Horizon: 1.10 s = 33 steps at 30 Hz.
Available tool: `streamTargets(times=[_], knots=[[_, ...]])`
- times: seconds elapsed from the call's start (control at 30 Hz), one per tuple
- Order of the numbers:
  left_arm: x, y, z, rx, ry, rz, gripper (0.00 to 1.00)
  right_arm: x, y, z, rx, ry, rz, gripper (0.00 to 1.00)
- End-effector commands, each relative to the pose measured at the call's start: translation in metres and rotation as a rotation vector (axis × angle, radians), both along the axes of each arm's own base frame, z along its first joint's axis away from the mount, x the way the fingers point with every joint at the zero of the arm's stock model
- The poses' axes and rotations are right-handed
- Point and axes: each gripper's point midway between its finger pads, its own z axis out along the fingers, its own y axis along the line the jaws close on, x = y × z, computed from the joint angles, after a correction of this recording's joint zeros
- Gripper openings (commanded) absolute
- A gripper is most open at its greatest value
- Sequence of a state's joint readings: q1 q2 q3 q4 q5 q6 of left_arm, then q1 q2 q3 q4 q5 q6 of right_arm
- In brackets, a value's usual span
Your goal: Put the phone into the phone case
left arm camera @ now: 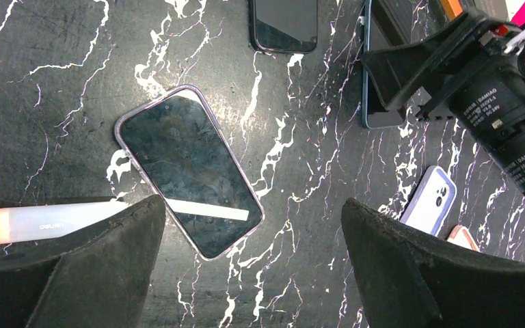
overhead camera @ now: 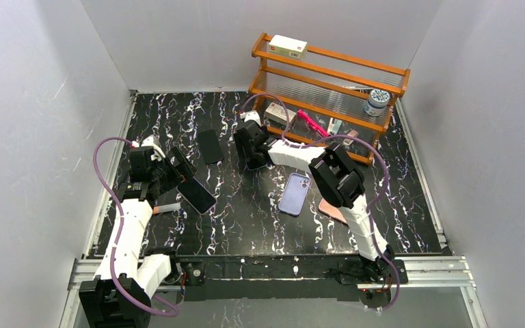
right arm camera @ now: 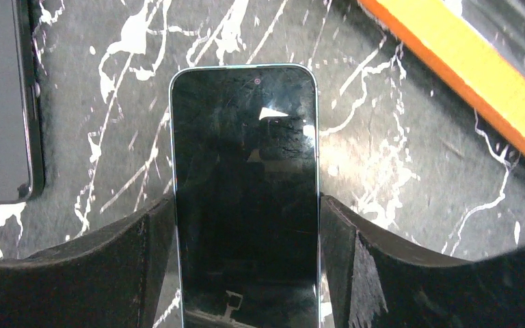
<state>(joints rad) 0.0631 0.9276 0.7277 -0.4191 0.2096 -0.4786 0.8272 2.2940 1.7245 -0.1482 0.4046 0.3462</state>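
Note:
A phone (right arm camera: pixel 246 171) with a black screen and light blue rim lies flat on the black marble table. My right gripper (right arm camera: pixel 246 225) is shut on the phone's long sides, its fingers (right arm camera: pixel 143 260) touching both edges. In the top view the right gripper (overhead camera: pixel 251 149) sits in front of the orange rack. A lavender phone case (overhead camera: pixel 294 193) lies back up near the table's middle and also shows in the left wrist view (left arm camera: pixel 431 201). My left gripper (left arm camera: pixel 253 260) is open and empty, hovering just beside a second dark-screened phone (left arm camera: pixel 188 171) with a clear pinkish rim.
A flat black phone or case (overhead camera: pixel 210 146) lies left of the right gripper. A pink case (overhead camera: pixel 331 210) lies partly under the right arm. A pale tube (overhead camera: pixel 167 207) lies by the left arm. The orange wooden rack (overhead camera: pixel 328 82) holds boxes and a jar at back right.

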Motion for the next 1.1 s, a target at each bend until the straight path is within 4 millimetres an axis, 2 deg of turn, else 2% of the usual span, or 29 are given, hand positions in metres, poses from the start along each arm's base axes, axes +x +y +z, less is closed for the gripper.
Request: streamTargets(times=[0.0,0.23,0.53,0.6,0.73,0.93,1.07], knots=[[-0.004,-0.002,-0.003,0.009,0.006,-0.019,0.98,-0.037,-0.022,-0.016,-0.045,0.115,0.013,0.61],[-0.004,-0.014,-0.007,-0.034,0.016,-0.075,0.98,-0.077,-0.038,0.002,0.045,0.177,0.033,0.55],[-0.005,-0.02,-0.007,-0.046,0.012,-0.1,0.98,-0.114,-0.057,0.042,0.18,0.206,0.009,0.5],[-0.005,-0.021,-0.007,-0.046,0.012,-0.102,0.98,-0.117,-0.062,0.049,0.205,0.197,-0.013,0.5],[-0.005,-0.021,-0.008,-0.043,0.013,-0.104,0.98,-0.122,-0.071,0.051,0.216,0.191,-0.048,0.49],[-0.005,-0.02,-0.008,-0.039,0.011,-0.097,0.98,-0.127,-0.077,0.062,0.232,0.203,-0.082,0.48],[-0.005,-0.021,-0.009,-0.042,0.014,-0.102,0.98,-0.133,-0.099,0.06,0.209,0.223,-0.196,0.49]])
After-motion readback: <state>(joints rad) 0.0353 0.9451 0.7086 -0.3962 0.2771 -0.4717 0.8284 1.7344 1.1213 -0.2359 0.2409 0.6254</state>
